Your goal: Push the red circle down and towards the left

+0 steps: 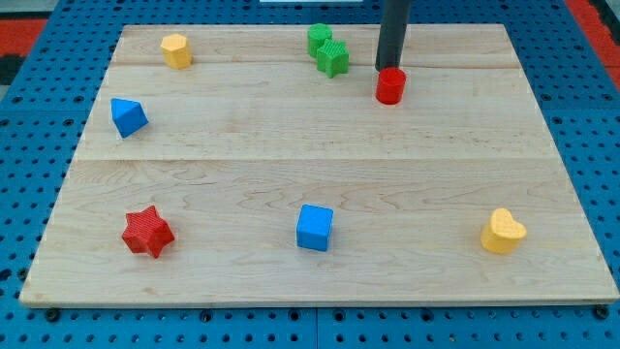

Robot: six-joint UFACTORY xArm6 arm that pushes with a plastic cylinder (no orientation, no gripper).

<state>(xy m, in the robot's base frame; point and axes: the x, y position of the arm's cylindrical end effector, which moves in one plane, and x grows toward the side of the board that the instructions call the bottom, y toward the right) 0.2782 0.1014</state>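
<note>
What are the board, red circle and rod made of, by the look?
Board: pale wood, visible grain and plank seams, matte. Red circle: looks like plastic, uniform colour, slight sheen; possibly 3D-printed, can't confirm. Rod: dark, smooth, matte; metal or plastic, can't tell. My tip sits just above the red circle, at its top edge.

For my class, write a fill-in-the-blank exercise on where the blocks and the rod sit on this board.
1. My tip sits just above the red ____.
2. The blue cube lies between the red star and the yellow ____.
3. Two ____ blocks sit together at the view's top.

Missing words: circle; heart; green
</note>
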